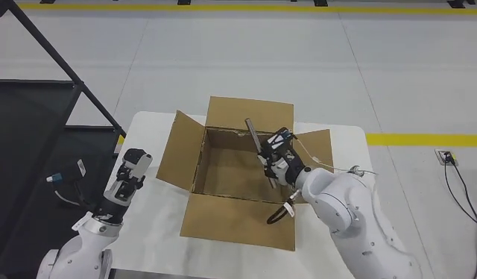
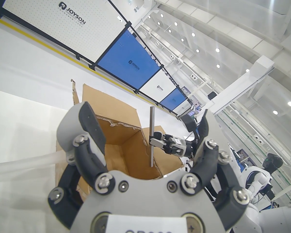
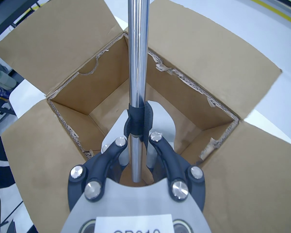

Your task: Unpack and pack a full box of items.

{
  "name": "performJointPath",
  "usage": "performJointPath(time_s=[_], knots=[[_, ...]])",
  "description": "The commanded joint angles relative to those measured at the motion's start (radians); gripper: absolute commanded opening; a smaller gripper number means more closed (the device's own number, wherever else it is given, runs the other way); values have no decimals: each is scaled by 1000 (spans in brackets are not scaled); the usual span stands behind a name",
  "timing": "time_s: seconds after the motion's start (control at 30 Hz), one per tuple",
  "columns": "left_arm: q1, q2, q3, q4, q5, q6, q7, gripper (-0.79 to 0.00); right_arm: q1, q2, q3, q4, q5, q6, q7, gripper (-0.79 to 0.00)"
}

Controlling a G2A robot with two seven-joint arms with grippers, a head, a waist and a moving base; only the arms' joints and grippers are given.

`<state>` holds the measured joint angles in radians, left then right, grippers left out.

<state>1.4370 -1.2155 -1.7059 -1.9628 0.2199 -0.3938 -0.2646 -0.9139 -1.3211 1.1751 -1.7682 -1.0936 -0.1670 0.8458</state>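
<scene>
Our right fingers (image 3: 146, 118) are closed tight around the steel rod (image 3: 137, 49), somewhat below its middle. They hold it at a strong slant over the open box (image 1: 237, 221). We judge the rod stiff, rather heavy and smooth, so it may slip or swing; a hold nearer the middle would be safer. Our left fingers (image 2: 91, 127) stand wide apart with nothing between them, beside the box above the worktop (image 1: 160, 219).
</scene>
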Motion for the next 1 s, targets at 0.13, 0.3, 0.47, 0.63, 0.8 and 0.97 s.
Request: performJointPath(time_s=[0.13, 0.3, 0.47, 0.63, 0.8, 0.97], knots=[[1, 1, 6, 1, 3, 3, 2, 0, -1, 0, 0, -2, -1, 1, 2, -785], [-2, 2, 15, 1, 7, 3, -2, 0, -1, 0, 0, -2, -1, 1, 2, -785], [6, 4, 10, -1, 4, 0, 1, 0, -11, 1, 6, -3, 18, -11, -28, -785], [11, 5, 9, -2, 5, -2, 0, 0, -70, 15, 120, -94, 98, -23, -80, -785], [-3, 6, 30, -3, 10, 1, -8, 0, -203, 36, 307, -232, 176, -27, -104, -785], [-19, 6, 52, 5, 15, 3, -9, 0, -329, 51, 486, -323, 250, -15, -109, -785]])
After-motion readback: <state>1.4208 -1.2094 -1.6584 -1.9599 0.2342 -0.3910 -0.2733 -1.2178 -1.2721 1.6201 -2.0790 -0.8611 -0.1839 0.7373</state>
